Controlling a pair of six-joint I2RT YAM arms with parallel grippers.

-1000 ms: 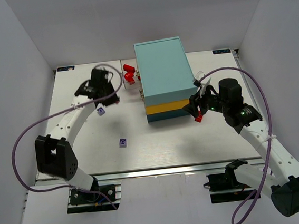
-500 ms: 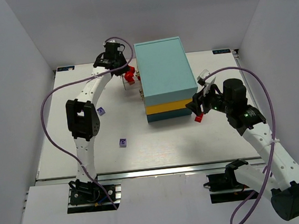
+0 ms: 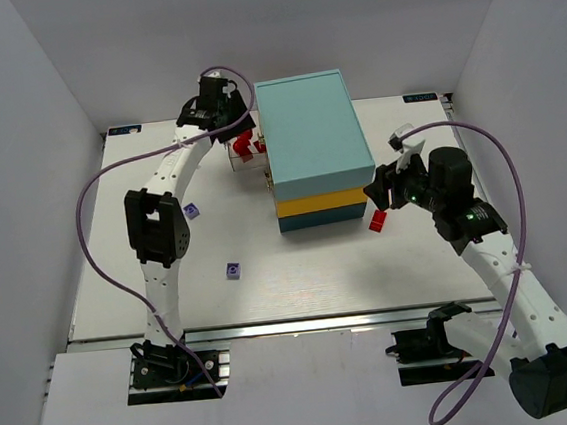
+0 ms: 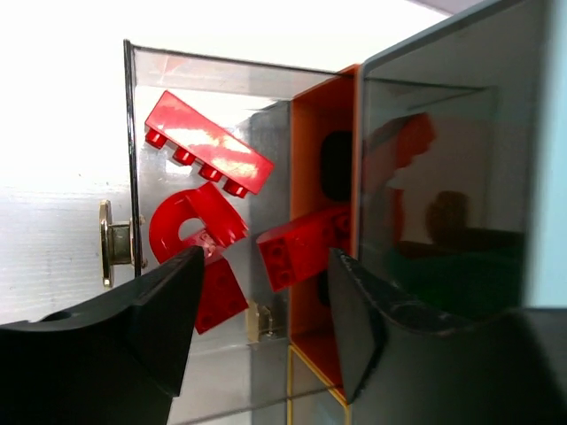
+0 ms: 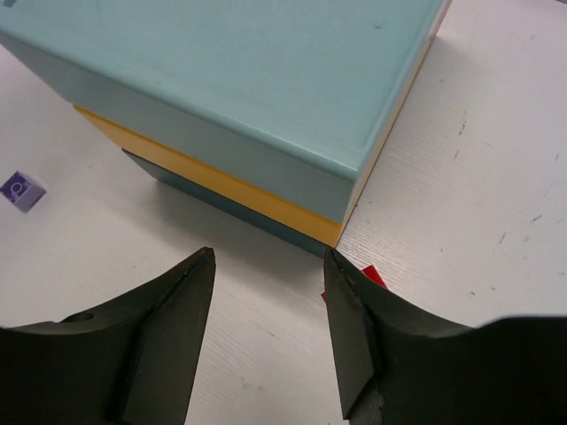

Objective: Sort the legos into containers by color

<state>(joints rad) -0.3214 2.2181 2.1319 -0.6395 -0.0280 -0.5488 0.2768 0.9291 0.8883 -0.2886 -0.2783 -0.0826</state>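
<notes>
The cabinet (image 3: pixel 313 149) has light teal, yellow and darker teal layers. A clear drawer (image 3: pixel 242 148) stands pulled out at its left side and holds several red legos (image 3: pixel 245 143). My left gripper (image 3: pixel 237 125) hovers over this drawer, open and empty. The left wrist view shows the drawer's handle (image 4: pixel 115 243) and a long red brick (image 4: pixel 208 143), a red arch (image 4: pixel 190 221) and a red block (image 4: pixel 297 248) between my open fingers (image 4: pixel 168 310). My right gripper (image 3: pixel 382 193) is open and empty beside the cabinet's front right corner (image 5: pixel 341 232). A red lego (image 3: pixel 377 222) lies on the table just below it, partly behind my right finger (image 5: pixel 372 276).
Two purple legos lie on the table left of the cabinet, one nearer the back (image 3: pixel 192 210) and one nearer the front (image 3: pixel 233 270). One purple lego shows in the right wrist view (image 5: pixel 21 189). White walls enclose the table on three sides.
My left arm has swung from beside the purple lego up to the open red drawer. My right gripper has drawn back to the right, away from the red lego on the table.
</notes>
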